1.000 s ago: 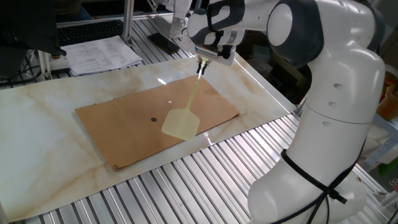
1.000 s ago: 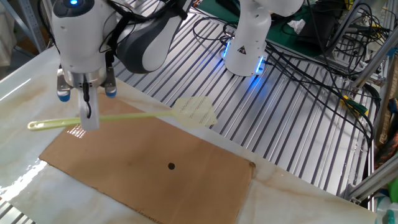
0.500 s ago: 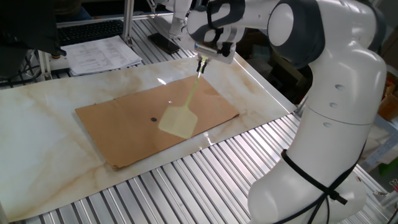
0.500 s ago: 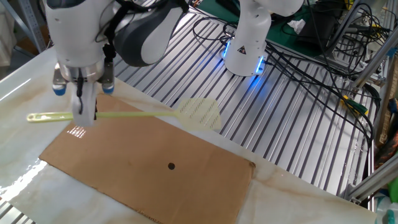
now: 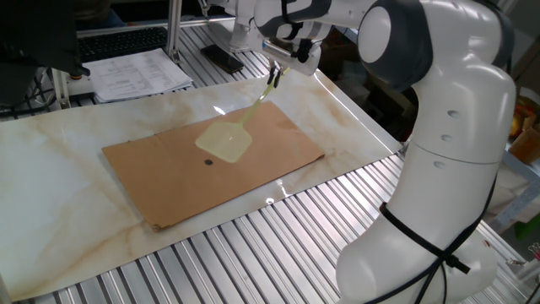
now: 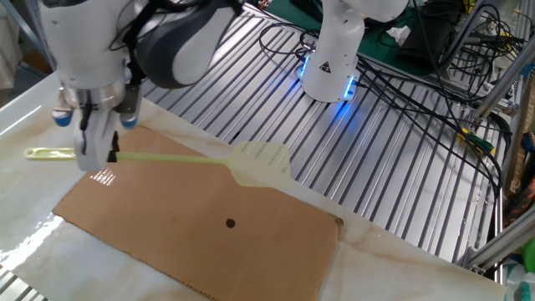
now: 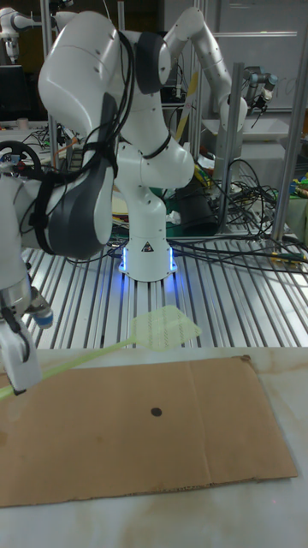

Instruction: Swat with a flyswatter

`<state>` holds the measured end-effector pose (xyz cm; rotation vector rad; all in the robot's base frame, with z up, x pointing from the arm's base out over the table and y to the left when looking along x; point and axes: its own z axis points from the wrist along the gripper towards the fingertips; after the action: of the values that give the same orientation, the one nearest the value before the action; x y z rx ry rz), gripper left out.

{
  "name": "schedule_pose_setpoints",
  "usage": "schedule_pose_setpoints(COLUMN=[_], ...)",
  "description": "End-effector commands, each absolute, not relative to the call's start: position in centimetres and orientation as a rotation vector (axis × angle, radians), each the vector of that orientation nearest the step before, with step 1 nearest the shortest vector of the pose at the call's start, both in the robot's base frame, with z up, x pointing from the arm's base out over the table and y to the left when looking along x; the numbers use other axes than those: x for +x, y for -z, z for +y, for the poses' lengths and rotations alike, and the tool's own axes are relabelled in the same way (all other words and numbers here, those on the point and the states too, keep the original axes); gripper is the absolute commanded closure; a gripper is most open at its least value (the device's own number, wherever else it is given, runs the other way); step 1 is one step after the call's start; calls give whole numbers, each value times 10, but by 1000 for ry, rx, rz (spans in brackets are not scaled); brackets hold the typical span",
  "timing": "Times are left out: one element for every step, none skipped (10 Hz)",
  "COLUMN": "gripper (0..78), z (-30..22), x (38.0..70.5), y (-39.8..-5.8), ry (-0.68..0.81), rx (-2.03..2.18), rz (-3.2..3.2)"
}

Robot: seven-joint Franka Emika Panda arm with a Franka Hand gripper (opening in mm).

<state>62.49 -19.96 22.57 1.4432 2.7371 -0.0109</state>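
We see the tool (image 6: pixel 94 144) clamped on the flyswatter (image 6: pixel 201 159) handle, head raised over the cardboard (image 6: pixel 201 226), likely to strike the dot (image 6: pixel 230 222).

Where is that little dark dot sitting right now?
The dark dot lies on the cardboard sheet, near its middle. In one fixed view it sits just left of and below the flyswatter head held over the sheet.

A marbled table (image 5: pixel 51 181) stands on ribbed metal decking (image 6: pixel 393 167), cables (image 6: pixel 435 75) behind.
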Motion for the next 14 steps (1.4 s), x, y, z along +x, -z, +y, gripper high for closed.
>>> schedule_pose_setpoints(gripper=[764,764,764,764,764,764,764,764,764,764,764,764,764,764], z=[-213,-213,-214,-215,-215,-215,-213,-212,-209,-208,-207,-207,-208,-209], x=[637,638,638,639,639,643,646,647,651,653,653,654,654,654], y=[-220,-220,-219,-218,-216,-208,-203,-199,-190,-184,-182,-180,-177,-177], ry=[1,15,17,10,10,2,-2,-3,-10,-9,-10,-9,-14,-16], rx=[1548,1585,1603,1615,1614,1617,1615,1613,1617,1613,1612,1611,1605,1594], rz=[2675,2643,2625,2618,2618,2614,2610,2606,2595,2594,2593,2592,2601,2595])
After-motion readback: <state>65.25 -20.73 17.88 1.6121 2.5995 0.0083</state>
